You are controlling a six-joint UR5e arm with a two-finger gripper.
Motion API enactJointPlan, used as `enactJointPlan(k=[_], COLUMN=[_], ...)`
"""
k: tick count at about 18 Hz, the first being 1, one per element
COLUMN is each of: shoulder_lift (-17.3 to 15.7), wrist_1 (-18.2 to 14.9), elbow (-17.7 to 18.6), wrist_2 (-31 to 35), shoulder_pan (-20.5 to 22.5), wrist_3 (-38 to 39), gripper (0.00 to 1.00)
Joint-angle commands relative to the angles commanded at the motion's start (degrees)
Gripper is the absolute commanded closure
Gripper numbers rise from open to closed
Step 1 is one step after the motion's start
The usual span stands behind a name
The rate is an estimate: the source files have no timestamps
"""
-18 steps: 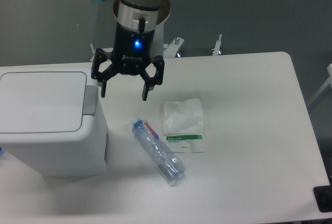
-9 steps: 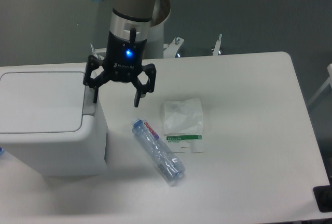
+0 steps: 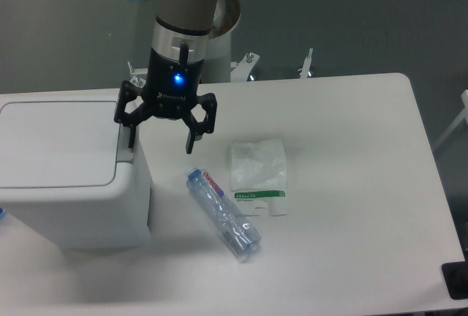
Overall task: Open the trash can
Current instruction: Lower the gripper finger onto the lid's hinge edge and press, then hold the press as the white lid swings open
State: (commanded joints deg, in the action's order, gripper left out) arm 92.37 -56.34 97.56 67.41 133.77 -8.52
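The gripper (image 3: 161, 143) is spread wide and holds nothing; its left-hand finger (image 3: 132, 134) hangs over the grey tab at the lid's right edge. One trash can (image 3: 69, 173), lid closed, fills the left of the frame. One clear bottle (image 3: 223, 213) and one white packet (image 3: 258, 175) lie at centre.

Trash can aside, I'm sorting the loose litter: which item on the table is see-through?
The plastic bottle, lying on its side beside the trash can; the flat packet next to it is opaque white.
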Motion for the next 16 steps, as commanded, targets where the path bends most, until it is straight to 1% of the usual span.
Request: enactJointPlan(k=[16], shoulder_lift=[0.7], wrist_1=[0.6], elbow=[-0.2], wrist_2=[0.1], shoulder_pan=[0.1], wrist_3=[0.2], gripper=[0.0])
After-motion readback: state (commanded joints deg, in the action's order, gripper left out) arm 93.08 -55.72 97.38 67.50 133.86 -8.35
